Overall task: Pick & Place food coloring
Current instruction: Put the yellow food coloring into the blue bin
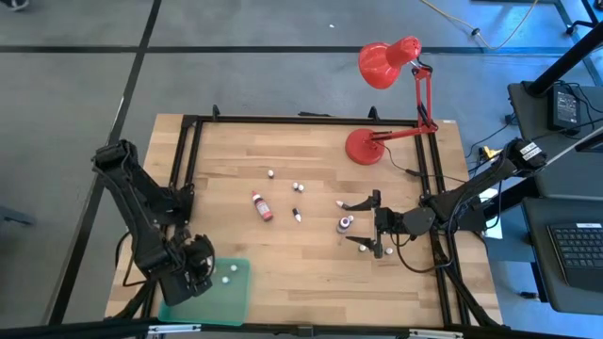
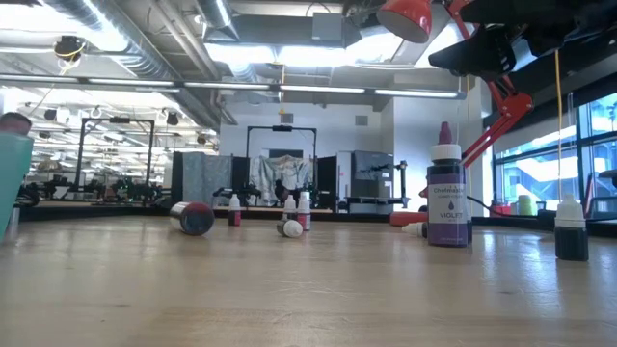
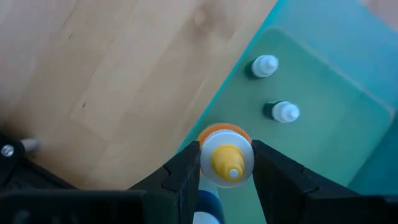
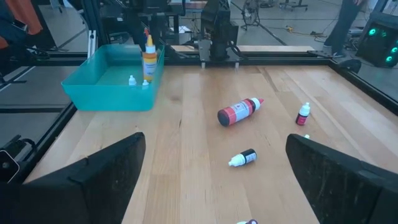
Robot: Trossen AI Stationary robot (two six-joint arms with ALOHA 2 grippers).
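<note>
I am looking down on a wooden table (image 1: 311, 245) with a dark frame around it. A red desk lamp (image 1: 391, 99) stands at about one o'clock from the table's middle. A green tray (image 1: 234, 299) sits at the seven o'clock corner.

My left claw (image 3: 227, 171) hangs over the far edge of that tray, its fingers on either side of an orange bottle (image 3: 225, 160) with a yellow tip. I see almost no gap between fingers and bottle, so I read it as a pinch, though I cannot tell how firm it is. Two tiny white-capped bottles (image 3: 275, 89) already lie inside the tray.

My right claw (image 1: 370, 224) is held well above the table at about four o'clock, fingers spread wide and holding nothing.

Bottles left on the wood, from larger to smaller:
- a red bottle (image 1: 262, 206) lying on its side near the middle;
- a violet bottle (image 1: 345, 224) standing below the right claw's fingers, touching neither as far as I can see;
- a small dark bottle (image 1: 296, 215) lying at three o'clock of the red one;
- tiny white-tipped bottles (image 1: 270, 174) scattered toward twelve o'clock, and a few more near the right claw.

My judgement: the job is under halfway. Two bottles are placed, a third is about to be, and at least six are left.
</note>
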